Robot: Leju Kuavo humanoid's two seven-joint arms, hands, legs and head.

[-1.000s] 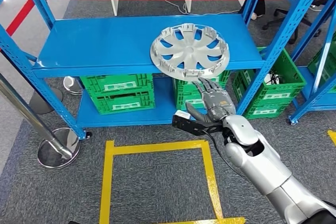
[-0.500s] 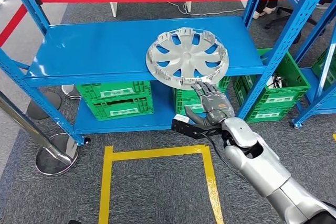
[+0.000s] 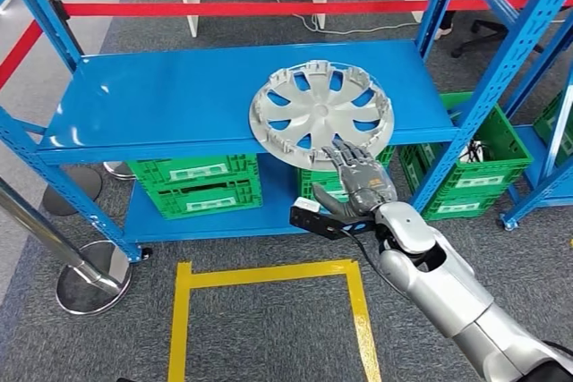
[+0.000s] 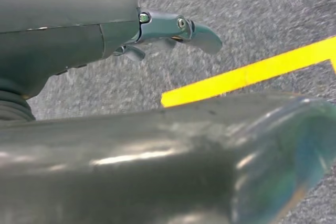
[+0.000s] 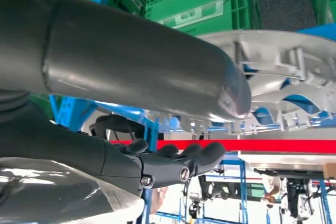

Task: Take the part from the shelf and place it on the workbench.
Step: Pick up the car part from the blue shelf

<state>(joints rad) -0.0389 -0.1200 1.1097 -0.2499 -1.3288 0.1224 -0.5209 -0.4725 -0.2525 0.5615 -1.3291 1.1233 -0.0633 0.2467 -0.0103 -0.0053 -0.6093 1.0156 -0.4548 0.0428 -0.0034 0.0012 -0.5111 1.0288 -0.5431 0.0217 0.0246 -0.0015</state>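
The robot's right hand (image 3: 356,183), fingers spread and holding nothing, reaches the near rim of a silver hubcap (image 3: 320,112) (overhanging slightly) on the blue shelf (image 3: 169,96).

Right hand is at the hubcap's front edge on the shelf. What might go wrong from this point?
1. The hubcap overhangs the shelf edge; the right hand reaches its rim from the front, and a nudge could tip it off before the fingers close.
2. A grip on one rim edge may let the wide disc swing or slip.
3. Pulling out, it may catch the blue upright.
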